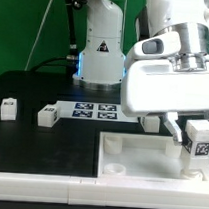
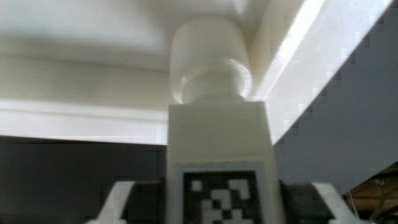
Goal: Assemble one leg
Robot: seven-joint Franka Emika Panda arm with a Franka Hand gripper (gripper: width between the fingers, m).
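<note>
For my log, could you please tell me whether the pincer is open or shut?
Shut: the pincer clamps the small white tagged plastic leg between its fingers.

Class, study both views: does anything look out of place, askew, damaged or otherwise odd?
Nothing stands out. The hand grips one leg squarely between its fingers, by the large white tray-like piece. Several loose legs sit apart on the dark table, with no damage visible.

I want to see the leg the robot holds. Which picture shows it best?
The wrist view: the leg fills the lower middle, tag showing. In the exterior view the leg looks small.
</note>
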